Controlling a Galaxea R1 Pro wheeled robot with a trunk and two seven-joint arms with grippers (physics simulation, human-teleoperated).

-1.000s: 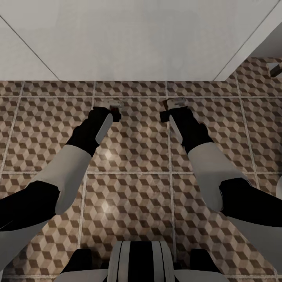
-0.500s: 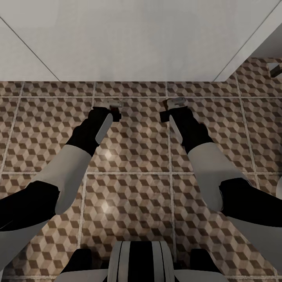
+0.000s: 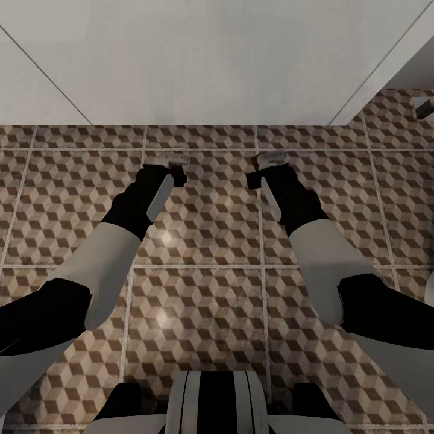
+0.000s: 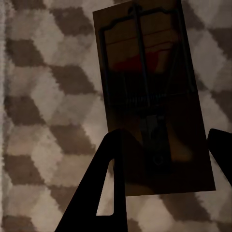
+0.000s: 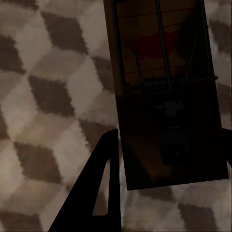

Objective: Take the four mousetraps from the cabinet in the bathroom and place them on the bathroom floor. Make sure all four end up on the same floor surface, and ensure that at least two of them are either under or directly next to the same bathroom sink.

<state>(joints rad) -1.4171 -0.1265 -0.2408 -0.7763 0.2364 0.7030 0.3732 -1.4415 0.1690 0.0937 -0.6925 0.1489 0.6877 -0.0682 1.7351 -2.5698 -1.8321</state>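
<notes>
Currently both arms low over the bathroom floor (image 3: 205, 241), left pincer (image 4: 162, 181) clamped on one mousetrap (image 4: 150, 96), right pincer (image 5: 166, 181) clamped on another mousetrap (image 5: 164, 92), white cabinet front ahead.

No readable text, labels, brands or numbers anywhere. The mousetrap (image 4: 152, 96) in the left wrist view and the mousetrap (image 5: 166, 92) in the right wrist view each carry just a red mark, no lettering legible. The bathroom floor (image 3: 199, 289) tiles have a cube pattern only, no signs.
</notes>
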